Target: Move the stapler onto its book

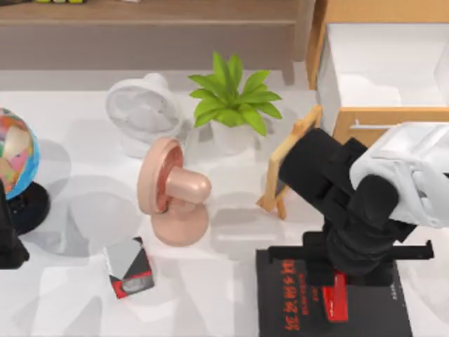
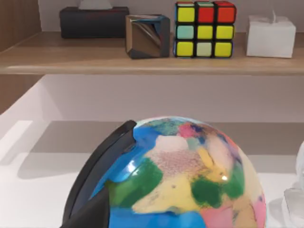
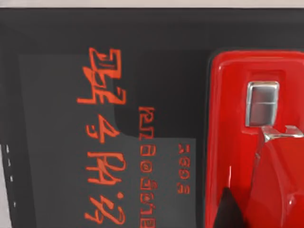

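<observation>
Stapler sits over the book, near right of table, under right gripper. Placement approx. done; contact unconfirmed. Finger state: cannot tell. Left arm parked far left.

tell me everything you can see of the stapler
The stapler is small, narrow and glossy bright red, like plastic, with a silvery metal piece on top. It lies over the black book near its middle from left to right, beneath the right gripper, whose black body hides its upper end in the top view.
</observation>
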Available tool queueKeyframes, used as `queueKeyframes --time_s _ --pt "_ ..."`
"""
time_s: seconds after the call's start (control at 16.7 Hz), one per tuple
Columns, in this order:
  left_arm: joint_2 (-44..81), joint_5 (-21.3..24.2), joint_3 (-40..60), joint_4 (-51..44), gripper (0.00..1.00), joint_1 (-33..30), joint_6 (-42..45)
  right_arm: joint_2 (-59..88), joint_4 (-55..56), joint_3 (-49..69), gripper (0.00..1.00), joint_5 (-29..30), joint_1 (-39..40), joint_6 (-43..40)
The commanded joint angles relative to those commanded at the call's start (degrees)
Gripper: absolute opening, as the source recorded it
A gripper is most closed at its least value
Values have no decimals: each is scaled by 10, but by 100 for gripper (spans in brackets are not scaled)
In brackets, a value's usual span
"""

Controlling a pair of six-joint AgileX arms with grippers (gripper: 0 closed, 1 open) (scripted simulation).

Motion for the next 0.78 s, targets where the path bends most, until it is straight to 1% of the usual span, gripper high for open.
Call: queueKeyframes --time_s 0.06,0.78 --pt "0 0 0 0 100 0 0 0 0 0 0 0 0 0" --pt "0 0 0 0 100 0 0 0 0 0 90 0 0 0"
